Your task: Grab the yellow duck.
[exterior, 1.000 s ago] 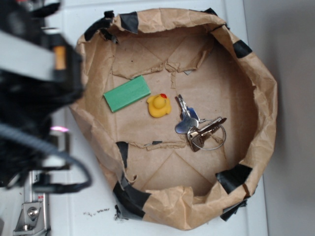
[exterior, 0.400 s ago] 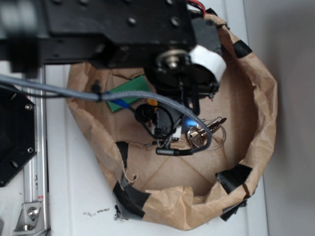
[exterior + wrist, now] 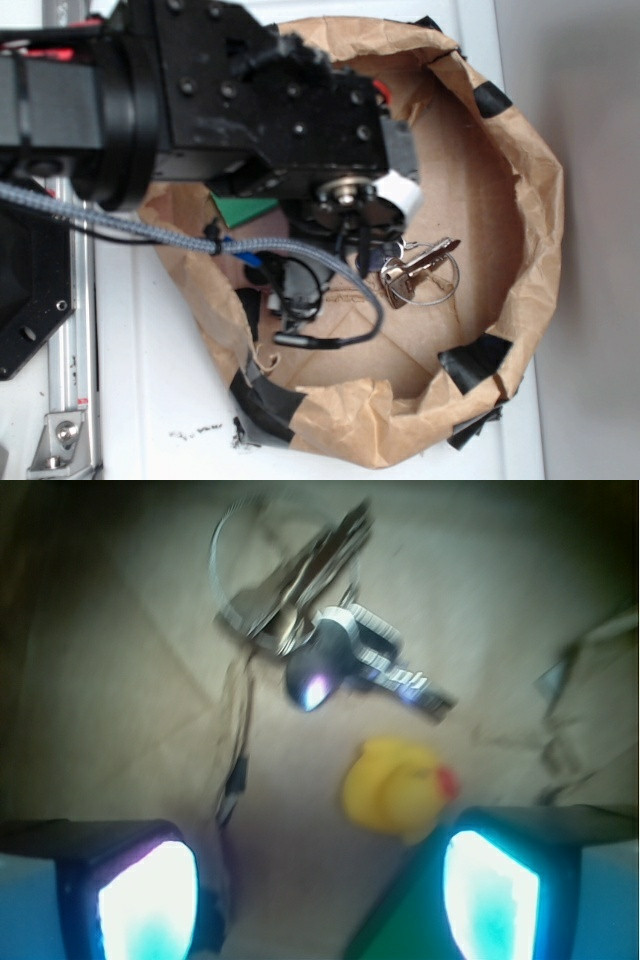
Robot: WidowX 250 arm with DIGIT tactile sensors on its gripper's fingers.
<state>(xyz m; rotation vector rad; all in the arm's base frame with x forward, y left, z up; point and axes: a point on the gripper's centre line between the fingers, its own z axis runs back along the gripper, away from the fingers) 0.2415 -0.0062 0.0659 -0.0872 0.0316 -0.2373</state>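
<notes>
In the wrist view the yellow duck, small and rounded with a red beak, lies on brown paper just ahead of my right fingertip. My gripper is open, its two glowing pads wide apart with nothing between them. The duck sits beyond the gap, toward the right pad. In the exterior view the arm covers the duck, and the fingers do not show there.
A bunch of keys on a ring lies just beyond the duck. A green block lies by the right pad. All sit inside a crumpled brown paper bag with raised walls and black tape.
The arm has swung in from the left over the bag, then shifted left and down, now covering the duck and most of the green block.
</notes>
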